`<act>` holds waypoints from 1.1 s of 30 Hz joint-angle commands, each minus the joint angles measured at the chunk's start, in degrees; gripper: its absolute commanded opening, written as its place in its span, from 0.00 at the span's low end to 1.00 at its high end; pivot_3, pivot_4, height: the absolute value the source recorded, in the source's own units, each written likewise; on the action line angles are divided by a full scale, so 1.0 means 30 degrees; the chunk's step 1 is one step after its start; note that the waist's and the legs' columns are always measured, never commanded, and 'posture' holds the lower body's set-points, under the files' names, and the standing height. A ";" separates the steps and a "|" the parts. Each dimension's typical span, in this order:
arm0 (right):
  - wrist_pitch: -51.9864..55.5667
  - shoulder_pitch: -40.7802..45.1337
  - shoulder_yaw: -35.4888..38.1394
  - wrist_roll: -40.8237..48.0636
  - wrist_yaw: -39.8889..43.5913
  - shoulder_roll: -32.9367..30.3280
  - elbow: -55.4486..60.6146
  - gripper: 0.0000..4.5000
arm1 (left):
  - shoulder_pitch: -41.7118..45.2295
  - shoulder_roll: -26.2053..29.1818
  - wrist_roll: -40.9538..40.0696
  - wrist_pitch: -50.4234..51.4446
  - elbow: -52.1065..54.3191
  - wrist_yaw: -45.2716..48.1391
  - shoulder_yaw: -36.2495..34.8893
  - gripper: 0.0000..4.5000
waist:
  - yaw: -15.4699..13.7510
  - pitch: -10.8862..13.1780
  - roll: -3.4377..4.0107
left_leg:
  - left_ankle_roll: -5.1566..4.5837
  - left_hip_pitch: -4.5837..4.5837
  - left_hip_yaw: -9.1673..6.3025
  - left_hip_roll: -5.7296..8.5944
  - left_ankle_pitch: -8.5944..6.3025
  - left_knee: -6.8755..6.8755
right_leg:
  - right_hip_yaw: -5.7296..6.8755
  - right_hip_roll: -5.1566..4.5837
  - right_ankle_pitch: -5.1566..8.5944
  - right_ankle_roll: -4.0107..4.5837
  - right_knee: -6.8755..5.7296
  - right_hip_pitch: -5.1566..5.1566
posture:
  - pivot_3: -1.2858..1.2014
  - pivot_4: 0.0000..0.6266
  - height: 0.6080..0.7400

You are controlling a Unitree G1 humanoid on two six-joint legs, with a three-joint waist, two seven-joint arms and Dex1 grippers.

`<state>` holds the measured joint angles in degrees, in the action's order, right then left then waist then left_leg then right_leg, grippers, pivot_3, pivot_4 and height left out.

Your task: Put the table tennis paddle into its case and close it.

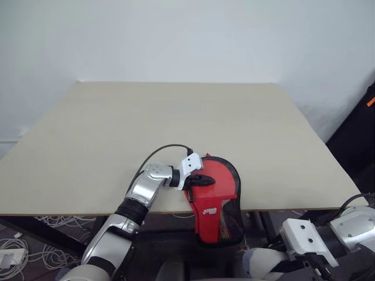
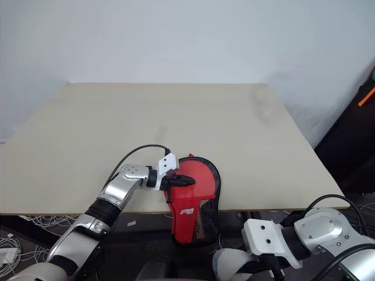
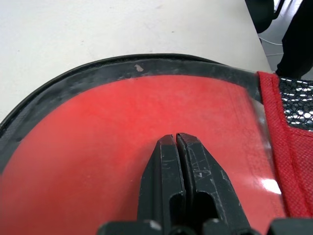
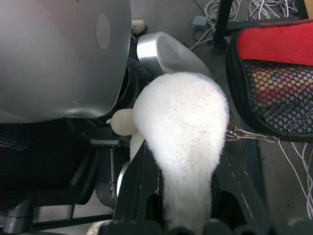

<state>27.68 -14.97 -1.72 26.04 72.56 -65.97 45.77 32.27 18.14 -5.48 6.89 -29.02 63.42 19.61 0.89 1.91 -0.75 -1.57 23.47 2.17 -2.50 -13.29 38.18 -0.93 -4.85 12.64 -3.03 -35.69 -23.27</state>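
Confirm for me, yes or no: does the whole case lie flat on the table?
No: the handle end of the case, with its mesh pocket, hangs down past the table's near edge.

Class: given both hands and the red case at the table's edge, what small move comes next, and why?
Probably the right hand should let go of the white fluffy tag it grips, as the pull to shut the case is done. A thin chain links the tag to the case, and the shut left hand presses the case onto the table, steadying it.
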 commanded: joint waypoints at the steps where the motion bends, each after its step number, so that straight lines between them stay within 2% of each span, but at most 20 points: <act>1: 0.0057 0.0351 -0.0394 0.0808 0.0341 -0.0104 0.1128 0.18 | 0.0011 0.0232 0.0824 0.0446 -0.1010 -0.0245 0.0178 0.00 | 0.0001 0.0000 0.0000 | 0.0000 0.0000 0.0000 0.0000 0.0000 0.0000 | 0.0000 0.0000 0.0000 0.0000 -0.0001 0.0000 | 0.52 0.00 1.00; 2: 0.0037 0.0460 -0.0530 0.0671 0.0267 -0.0058 0.1060 0.18 | 0.0034 0.0195 0.0841 0.0448 -0.1031 -0.0261 0.0172 0.00 | 0.0001 0.0000 -0.0001 | -0.0001 0.0000 0.0000 -0.0001 0.0000 0.0000 | 0.0001 0.0000 0.0000 0.0000 -0.0002 -0.0001 | 0.52 0.00 1.00; 5: 0.0205 0.1453 -0.1055 0.0115 -0.0377 0.0433 0.0170 0.34 | 0.0131 0.0096 0.0862 0.0430 -0.1127 -0.0323 0.0127 0.00 | 0.0014 -0.0004 -0.0018 | -0.0005 -0.0001 0.0001 -0.0002 0.0003 0.0001 | 0.0000 0.0001 0.0000 0.0000 -0.0002 0.0000 | 0.52 0.00 1.00; 8: 0.1374 0.3202 -0.1313 0.0164 -0.1943 0.1589 -0.0758 0.58 | 0.0224 0.0056 0.0807 0.0172 -0.1212 -0.0677 -0.0166 0.00 | 0.0013 -0.0004 -0.0037 | -0.0003 -0.0004 0.0002 -0.0005 0.0003 0.0003 | 0.0003 0.0001 -0.0002 0.0002 -0.0003 0.0001 | 0.52 0.00 1.00; 11: 0.1853 0.4092 -0.0887 0.0592 -0.2035 0.1812 -0.1190 0.83 | 0.0355 0.0053 0.0136 0.0637 -0.0743 -0.0758 -0.0836 0.00 | 0.0000 -0.0001 -0.0041 | -0.0008 0.0004 0.0006 -0.0006 0.0005 0.0010 | 0.0002 0.0002 -0.0004 0.0003 -0.0009 0.0003 | 0.52 0.00 1.00; 13: 0.2088 0.4903 -0.0462 0.0926 -0.1925 0.1841 -0.1938 0.97 | 0.0203 0.0180 -0.0901 0.1066 0.0232 -0.0221 -0.1583 0.00 | 0.0005 0.0008 -0.0055 | -0.0009 0.0015 0.0003 -0.0007 0.0005 0.0009 | 0.0003 0.0003 -0.0004 0.0003 -0.0010 0.0007 | 0.52 0.00 1.00; 14: 0.2276 0.5483 -0.0208 0.1218 -0.1875 0.1910 -0.2474 0.99 | 0.0124 0.0245 -0.1418 0.1292 0.0836 -0.0108 -0.2076 0.00 | 0.0017 0.0009 -0.0058 | -0.0011 0.0030 0.0006 -0.0006 0.0007 0.0010 | 0.0002 0.0003 -0.0006 0.0005 -0.0013 0.0001 | 0.52 0.00 1.00; 16: 0.2736 0.6688 0.0221 0.1823 -0.2095 0.2299 -0.3468 0.99 | -0.0004 0.0558 -0.2084 0.1769 0.1907 -0.0085 -0.2833 0.00 | 0.0107 0.0044 -0.0079 | -0.0012 0.0031 0.0018 -0.0008 0.0007 0.0010 | -0.0007 0.0002 -0.0008 0.0008 -0.0020 -0.0006 | 0.52 0.00 1.00; 17: 0.2952 0.7219 0.0393 0.2070 -0.2307 0.2554 -0.3920 1.00 | -0.0116 0.0754 -0.2330 0.2056 0.2466 -0.0106 -0.3125 0.08 | 0.0106 0.0056 -0.0088 | -0.0011 0.0033 0.0020 -0.0015 0.0008 0.0010 | -0.0006 0.0004 -0.0015 0.0017 -0.0026 -0.0013 | 0.52 0.00 1.00; 18: 0.3081 0.7761 0.0481 0.2123 -0.2602 0.2858 -0.4387 1.00 | -0.0263 0.1056 -0.2618 0.2435 0.3124 -0.0082 -0.3422 0.12 | 0.0108 0.0058 -0.0091 | -0.0011 0.0035 0.0018 -0.0019 0.0009 0.0010 | -0.0005 0.0008 -0.0019 0.0022 -0.0028 -0.0016 | 0.52 0.00 1.00; 29: 0.4601 1.1784 -0.0688 0.0641 -0.7236 0.7045 -0.8173 1.00 | -0.2750 0.4222 -0.5094 0.6235 0.8649 -0.1681 -0.7231 0.99 | 0.0113 0.0058 -0.0084 | -0.0012 0.0041 0.0028 -0.0024 0.0010 0.0001 | -0.0005 0.0011 -0.0021 0.0019 -0.0031 -0.0021 | 0.52 0.00 1.00; 33: 0.4359 1.2367 -0.1517 -0.0196 -0.8277 0.8502 -0.9250 1.00 | -0.4495 0.4907 -0.5792 0.6980 0.9695 -0.3009 -0.9177 1.00 | 0.0137 0.0060 -0.0077 | -0.0011 0.0039 0.0036 -0.0027 0.0010 -0.0004 | -0.0008 0.0011 -0.0023 0.0019 -0.0035 -0.0026 | 0.52 0.00 1.00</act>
<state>41.83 20.53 -6.32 26.44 48.86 -41.06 18.04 19.16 32.13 -21.35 27.48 -2.34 56.22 -4.69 1.30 2.09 -0.98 -1.61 23.59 2.27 -2.58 -13.26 38.16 -0.95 -4.82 12.57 -2.98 -35.79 -23.36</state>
